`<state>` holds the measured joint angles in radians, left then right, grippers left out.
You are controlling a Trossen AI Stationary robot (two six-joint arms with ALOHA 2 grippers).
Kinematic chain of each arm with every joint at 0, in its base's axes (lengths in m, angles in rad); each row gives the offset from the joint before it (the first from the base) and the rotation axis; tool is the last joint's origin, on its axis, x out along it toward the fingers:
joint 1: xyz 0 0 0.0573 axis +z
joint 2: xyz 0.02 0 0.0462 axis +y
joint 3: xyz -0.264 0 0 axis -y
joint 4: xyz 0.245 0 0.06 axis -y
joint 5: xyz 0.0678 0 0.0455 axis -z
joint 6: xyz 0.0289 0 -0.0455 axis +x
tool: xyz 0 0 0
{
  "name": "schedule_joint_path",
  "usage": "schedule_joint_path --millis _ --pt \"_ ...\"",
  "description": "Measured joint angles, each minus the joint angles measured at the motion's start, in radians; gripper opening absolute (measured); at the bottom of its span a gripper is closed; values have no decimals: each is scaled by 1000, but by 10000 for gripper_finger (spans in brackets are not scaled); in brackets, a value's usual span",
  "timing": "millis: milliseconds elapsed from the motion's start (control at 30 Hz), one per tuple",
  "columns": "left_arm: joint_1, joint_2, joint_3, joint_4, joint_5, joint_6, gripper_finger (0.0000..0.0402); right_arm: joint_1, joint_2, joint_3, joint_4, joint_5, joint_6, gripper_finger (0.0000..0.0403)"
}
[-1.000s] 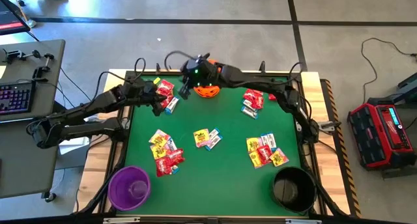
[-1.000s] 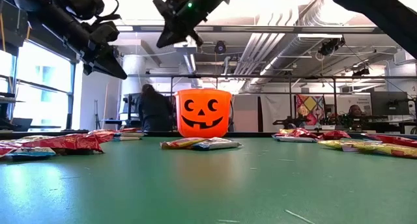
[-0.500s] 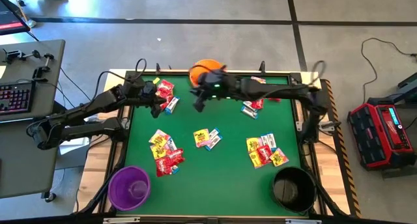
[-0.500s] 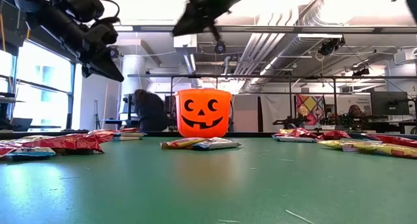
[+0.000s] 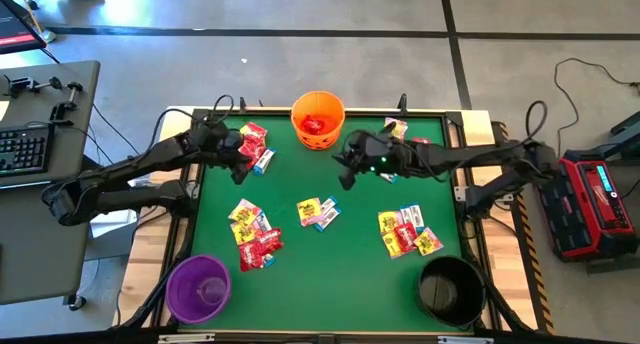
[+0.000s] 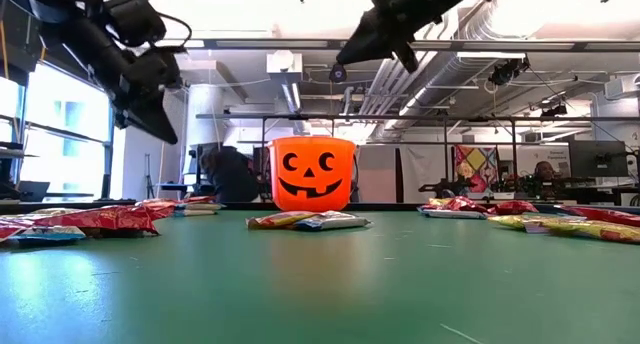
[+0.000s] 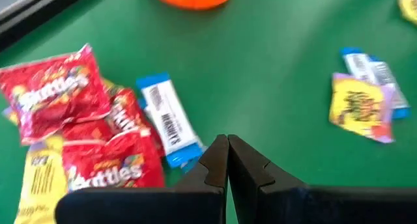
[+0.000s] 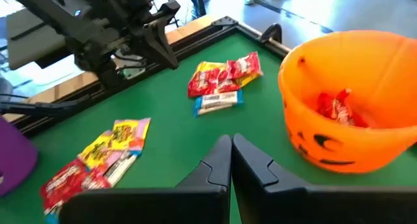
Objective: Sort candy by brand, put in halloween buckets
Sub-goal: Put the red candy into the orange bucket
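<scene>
The right gripper (image 5: 343, 180), closed and empty, has swung away from the orange bucket (image 5: 318, 113), red candy (image 8: 335, 109) now inside; left gripper (image 5: 244, 169) closed too.

Orange bucket (image 5: 318, 121) with black pumpkin face, purple bucket (image 5: 198, 287), black bucket (image 5: 451, 289), green surface (image 5: 340, 254), red, yellow, white-blue candy (image 5: 256, 236)

A green-topped table (image 5: 350, 254) with a wooden rim; a red box (image 5: 585, 206) on the floor off its right edge, a keyboard (image 5: 25, 149) on a desk off its left.
</scene>
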<state>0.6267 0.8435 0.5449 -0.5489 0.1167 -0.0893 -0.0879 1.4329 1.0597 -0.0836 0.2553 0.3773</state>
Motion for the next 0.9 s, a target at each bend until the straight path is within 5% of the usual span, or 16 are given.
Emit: schedule_joint_path --millis 267,900 --pt "-35 119 0 -12 -198 52 42 24 -5 -25 0 23 12 0" --pt "-36 388 0 121 -298 257 182 23 -4 -25 -1 23 -31 0"
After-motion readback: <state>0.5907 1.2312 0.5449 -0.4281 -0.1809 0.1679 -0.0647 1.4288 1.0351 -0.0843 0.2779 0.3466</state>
